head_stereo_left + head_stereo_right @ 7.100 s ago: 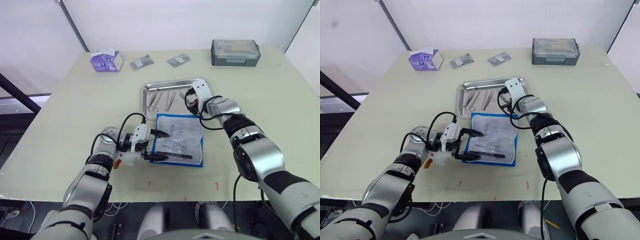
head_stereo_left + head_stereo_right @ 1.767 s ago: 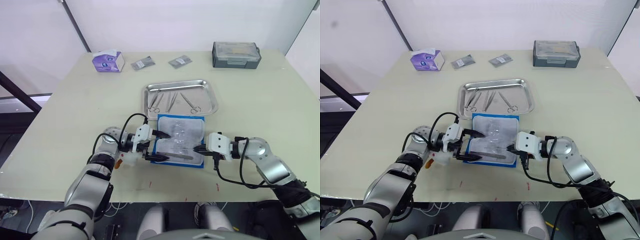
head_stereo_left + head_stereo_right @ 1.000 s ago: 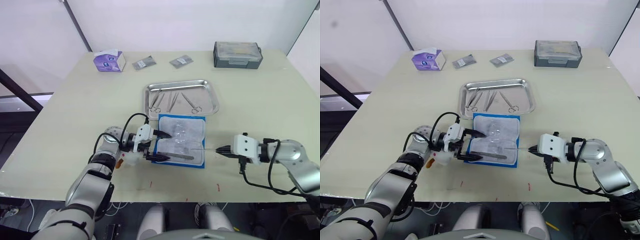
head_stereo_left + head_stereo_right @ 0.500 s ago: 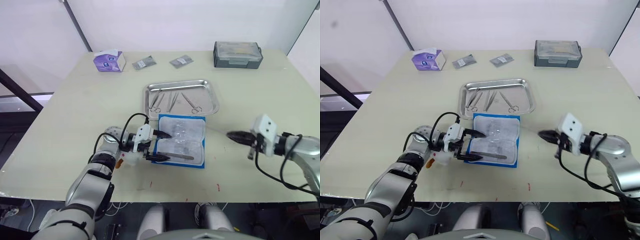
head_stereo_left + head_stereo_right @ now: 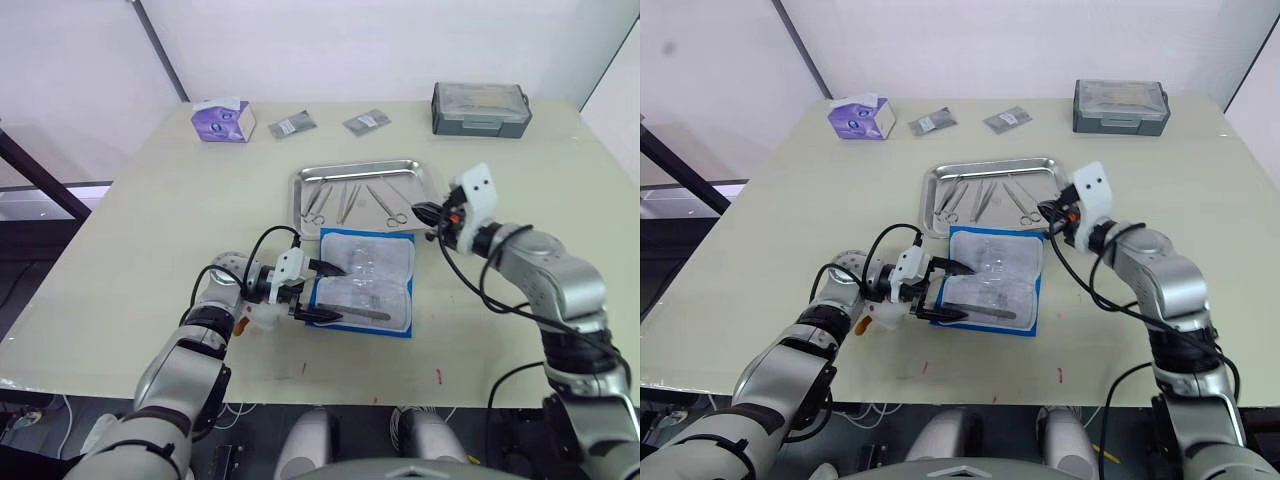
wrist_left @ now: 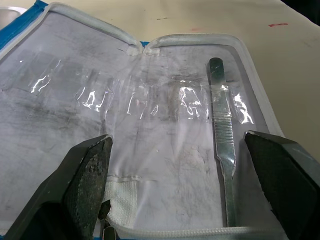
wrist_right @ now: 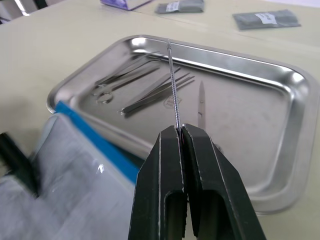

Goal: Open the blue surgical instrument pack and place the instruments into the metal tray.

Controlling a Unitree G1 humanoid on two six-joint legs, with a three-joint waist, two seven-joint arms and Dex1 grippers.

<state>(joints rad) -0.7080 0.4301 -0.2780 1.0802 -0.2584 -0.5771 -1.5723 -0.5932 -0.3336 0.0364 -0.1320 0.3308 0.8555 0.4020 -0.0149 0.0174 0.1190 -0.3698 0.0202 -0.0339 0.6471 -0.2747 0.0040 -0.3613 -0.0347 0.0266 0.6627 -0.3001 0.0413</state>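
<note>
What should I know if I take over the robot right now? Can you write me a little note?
Right gripper: shut on a thin silver probe, held over the near right corner of the metal tray.
Left gripper: open, its fingers resting on the left edge of the blue surgical instrument pack, which lies open on the table just in front of the tray.
Done: pack opened; several instruments already lie in the tray.
Left: set the probe down in the tray, then fetch the scalpel handle from its clear pocket in the pack.
</note>
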